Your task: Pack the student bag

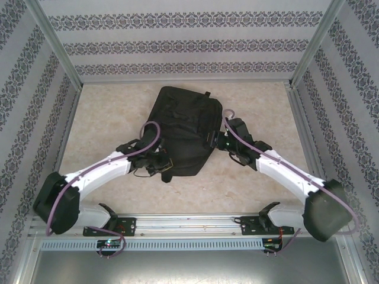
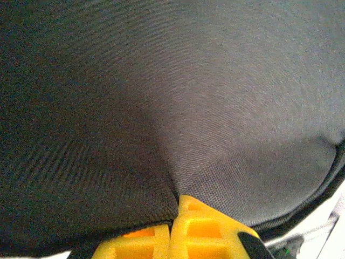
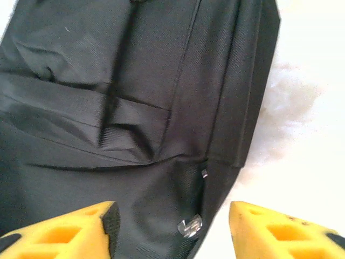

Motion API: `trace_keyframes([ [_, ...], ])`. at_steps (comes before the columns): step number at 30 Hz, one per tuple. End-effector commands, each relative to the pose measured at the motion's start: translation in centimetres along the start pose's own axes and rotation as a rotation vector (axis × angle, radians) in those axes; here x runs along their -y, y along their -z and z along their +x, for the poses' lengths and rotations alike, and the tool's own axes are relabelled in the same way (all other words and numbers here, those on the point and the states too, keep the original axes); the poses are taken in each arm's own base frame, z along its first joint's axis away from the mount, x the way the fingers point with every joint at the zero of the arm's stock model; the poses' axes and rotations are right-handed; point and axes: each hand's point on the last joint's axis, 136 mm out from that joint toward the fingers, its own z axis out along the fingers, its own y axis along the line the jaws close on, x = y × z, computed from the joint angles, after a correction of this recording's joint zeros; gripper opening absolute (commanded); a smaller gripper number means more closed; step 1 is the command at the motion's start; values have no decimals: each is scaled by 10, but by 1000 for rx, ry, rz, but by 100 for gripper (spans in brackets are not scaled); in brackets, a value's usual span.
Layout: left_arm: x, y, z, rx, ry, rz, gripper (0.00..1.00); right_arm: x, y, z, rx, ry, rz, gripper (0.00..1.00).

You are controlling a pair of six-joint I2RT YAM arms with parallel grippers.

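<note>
The student bag [image 1: 180, 127], a big black fabric backpack, lies flat in the middle of the table. At its near-left corner my left gripper [image 1: 159, 164] is shut, and the left wrist view has the yellow fingertips [image 2: 175, 216] pressed together on a fold of the bag's cloth [image 2: 178, 108]. My right gripper [image 1: 220, 142] stands open at the bag's right edge. Between its yellow fingers [image 3: 59, 232], the right wrist view has the bag's side seam [image 3: 161, 108] and a small metal zip pull [image 3: 190, 225], with nothing gripped.
Patterned walls with aluminium posts [image 1: 59, 53] close in the table on the left, back and right. Bare beige tabletop [image 1: 100, 118] lies on both sides of the bag. A metal rail [image 1: 189, 223] with the arm bases runs along the near edge.
</note>
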Motion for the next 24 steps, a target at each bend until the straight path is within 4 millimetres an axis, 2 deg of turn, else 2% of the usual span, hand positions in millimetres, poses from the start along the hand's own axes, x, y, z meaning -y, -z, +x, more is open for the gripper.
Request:
trace_keyframes([
  [1,38,-13,45,-181,-227,69,0,11,32,-12,75,15,54,60],
  [3,48,-25,70,-254,-298,58,0,18,48,-16,112,6,74,63],
  [6,61,-35,93,-322,-367,49,0,24,66,-21,153,-6,71,64],
  [10,65,-36,105,-364,-395,32,0,31,75,-22,164,-20,78,66],
  [13,58,-32,113,-379,-387,12,0,32,78,-23,164,-28,68,66],
  [14,58,-30,115,-378,-387,16,5,31,78,-23,166,-27,58,67],
  [15,55,-30,118,-379,-388,15,17,29,78,-22,159,-22,42,68],
  [17,54,-29,120,-378,-392,23,44,23,79,-20,149,-8,7,88],
  [18,56,-27,120,-375,-403,33,50,21,80,-19,145,0,-5,97],
  [20,63,-19,117,-352,-461,53,62,15,84,-18,135,42,-36,98],
  [21,70,-11,116,-337,-520,83,72,12,87,-18,132,64,-49,98],
  [22,77,-2,113,-311,-569,118,98,9,91,-19,131,81,-59,98],
  [24,97,24,104,-194,-641,230,100,1,101,-22,149,120,-98,98],
])
